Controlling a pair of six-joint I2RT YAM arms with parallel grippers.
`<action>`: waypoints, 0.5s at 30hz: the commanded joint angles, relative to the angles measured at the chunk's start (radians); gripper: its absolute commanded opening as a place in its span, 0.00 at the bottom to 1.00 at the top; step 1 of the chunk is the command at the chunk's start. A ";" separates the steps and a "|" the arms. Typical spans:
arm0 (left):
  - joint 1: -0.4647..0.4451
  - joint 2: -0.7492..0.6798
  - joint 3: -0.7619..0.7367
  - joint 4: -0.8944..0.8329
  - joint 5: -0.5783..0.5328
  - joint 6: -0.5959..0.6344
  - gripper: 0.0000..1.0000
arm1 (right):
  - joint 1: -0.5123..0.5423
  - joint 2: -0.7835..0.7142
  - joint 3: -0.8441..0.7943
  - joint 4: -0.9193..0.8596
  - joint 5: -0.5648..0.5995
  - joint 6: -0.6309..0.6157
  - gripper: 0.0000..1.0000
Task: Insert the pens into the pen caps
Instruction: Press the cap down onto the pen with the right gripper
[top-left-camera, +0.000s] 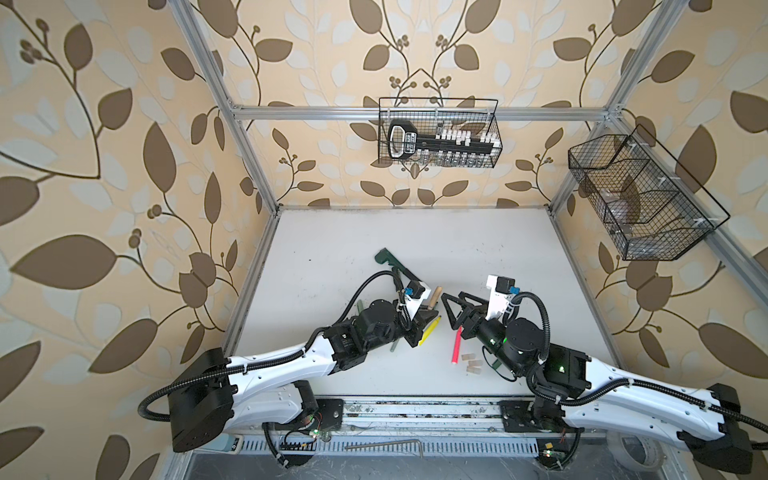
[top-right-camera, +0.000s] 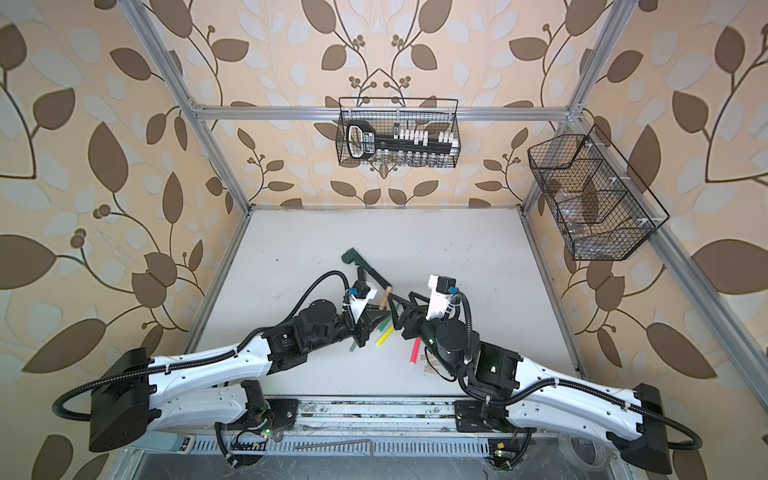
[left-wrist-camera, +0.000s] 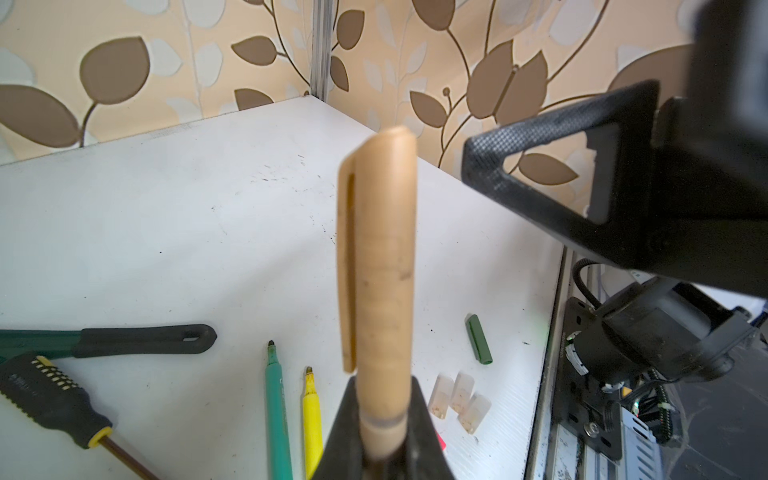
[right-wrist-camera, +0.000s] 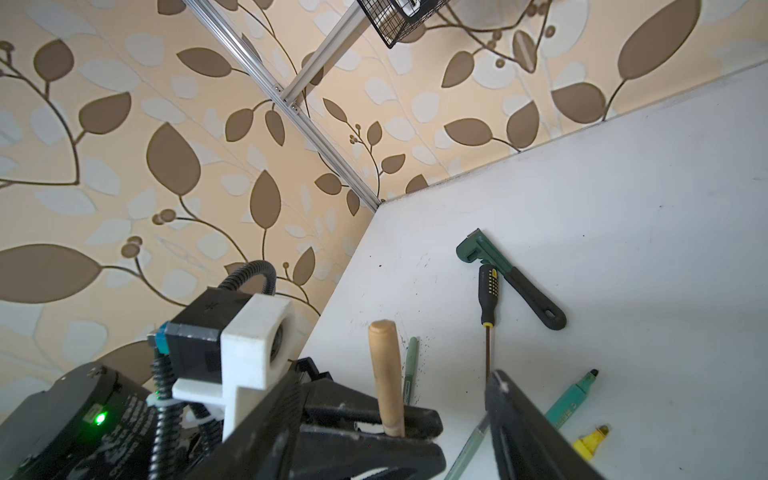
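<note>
My left gripper is shut on a gold-brown pen that points up off the table. A gold-brown pen cap with a clip sits over its upper end. My right gripper hangs open just beside this pen, touching nothing; one of its fingers shows in the left wrist view. On the table lie a teal pen, a yellow pen, a pink pen and a grey-green pen. Three pale beige caps and a dark green cap lie near the right arm.
A green wrench and a black-handled screwdriver lie behind the grippers. Two wire baskets hang on the back and right walls. A metal hex key rests on the front rail.
</note>
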 joint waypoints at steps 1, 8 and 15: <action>0.007 -0.029 0.033 0.050 0.000 0.001 0.00 | -0.015 0.032 0.045 -0.014 -0.029 -0.010 0.71; 0.006 -0.031 0.033 0.050 0.003 -0.001 0.00 | -0.036 0.097 0.072 -0.005 -0.062 0.000 0.66; 0.006 -0.031 0.032 0.048 0.001 -0.001 0.00 | -0.042 0.136 0.082 0.010 -0.086 0.006 0.59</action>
